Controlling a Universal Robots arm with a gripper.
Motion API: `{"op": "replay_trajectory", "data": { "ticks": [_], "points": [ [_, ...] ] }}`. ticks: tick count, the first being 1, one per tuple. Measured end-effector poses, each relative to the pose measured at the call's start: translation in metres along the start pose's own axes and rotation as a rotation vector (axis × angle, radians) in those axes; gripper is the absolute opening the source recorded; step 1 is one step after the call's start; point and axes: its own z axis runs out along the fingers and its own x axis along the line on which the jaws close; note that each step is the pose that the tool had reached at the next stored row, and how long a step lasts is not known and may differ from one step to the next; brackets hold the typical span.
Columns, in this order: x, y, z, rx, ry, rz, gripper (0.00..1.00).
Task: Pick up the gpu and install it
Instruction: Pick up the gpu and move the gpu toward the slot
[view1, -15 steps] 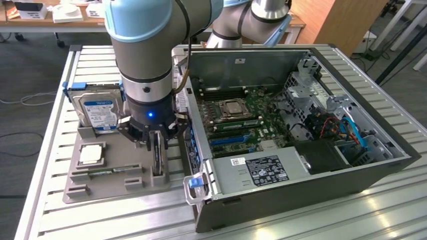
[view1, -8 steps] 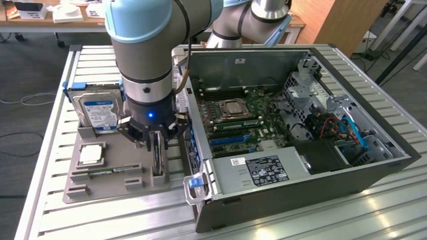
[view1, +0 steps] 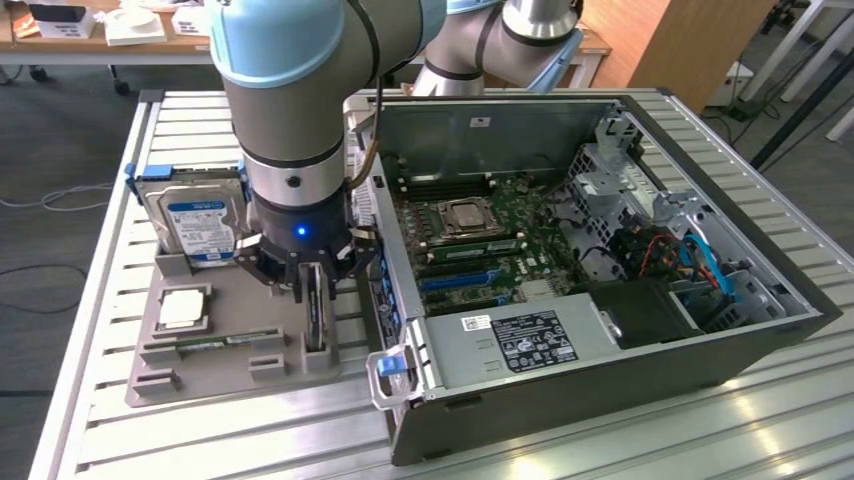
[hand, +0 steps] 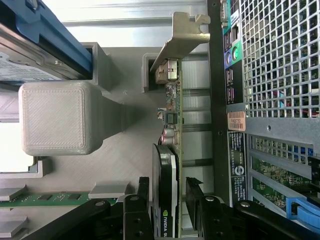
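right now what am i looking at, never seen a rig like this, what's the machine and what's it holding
It is a robot arm with a gripper at its tip. One picture comes from a camera off the arm, the other from a camera on its wrist. On the table sit an open pc and, at the exterior view's left, a grey tray with a hard drive, a chip and a memory stick. The gripper is down over the gpu, which stands on edge in the tray. Whether it grips it, I cannot tell.
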Motion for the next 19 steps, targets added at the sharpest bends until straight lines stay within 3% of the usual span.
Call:
{"op": "replay_trajectory", "data": {
  "ticks": [14,16,19],
  "points": [
    [0.0,0.0,0.0003,0.0,0.0,0.0,0.42],
    [0.0,0.0,0.0004,-0.0001,-0.0001,0.0,0.29],
    [0.0,0.0,0.0004,0.0,-0.0001,0.0,0.27]
  ]
}}
